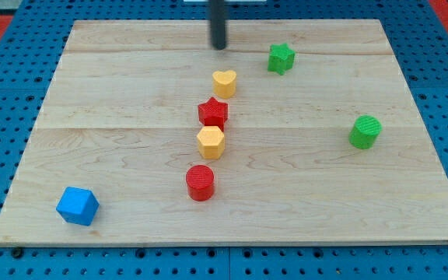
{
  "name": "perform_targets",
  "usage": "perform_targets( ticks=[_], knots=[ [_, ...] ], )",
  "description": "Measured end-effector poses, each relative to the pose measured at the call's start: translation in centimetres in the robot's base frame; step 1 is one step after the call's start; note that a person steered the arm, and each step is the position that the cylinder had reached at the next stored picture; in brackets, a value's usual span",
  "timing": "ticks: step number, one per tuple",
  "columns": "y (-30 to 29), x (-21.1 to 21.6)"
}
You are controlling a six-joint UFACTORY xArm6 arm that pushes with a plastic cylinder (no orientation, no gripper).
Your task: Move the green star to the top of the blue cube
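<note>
The green star (281,57) lies near the view's top, right of centre, on the wooden board (131,85). The blue cube (78,205) sits far away at the view's bottom left corner of the board. My tip (220,47) stands on the board near the view's top, left of the green star with a clear gap between them, and just above the yellow heart (224,82).
A column of blocks runs down the middle: the yellow heart, a red star (213,113), a yellow hexagon (210,142) and a red cylinder (200,182). A green cylinder (365,131) stands at the view's right. Blue pegboard surrounds the board.
</note>
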State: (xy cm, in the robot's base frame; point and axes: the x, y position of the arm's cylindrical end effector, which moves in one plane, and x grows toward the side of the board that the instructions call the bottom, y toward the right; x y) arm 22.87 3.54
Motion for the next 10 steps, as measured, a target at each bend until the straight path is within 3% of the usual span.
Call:
perform_targets(
  ticks=[1, 2, 3, 5, 6, 7, 8, 10],
  knots=[
    [6.2, -3.6],
    [14.0, 0.9],
    [12.9, 5.7],
    [-2.6, 5.3],
    [-1.7, 5.3],
    [4.7, 8.5],
    [3.9, 9.5],
    [-9.4, 4.4]
  ],
)
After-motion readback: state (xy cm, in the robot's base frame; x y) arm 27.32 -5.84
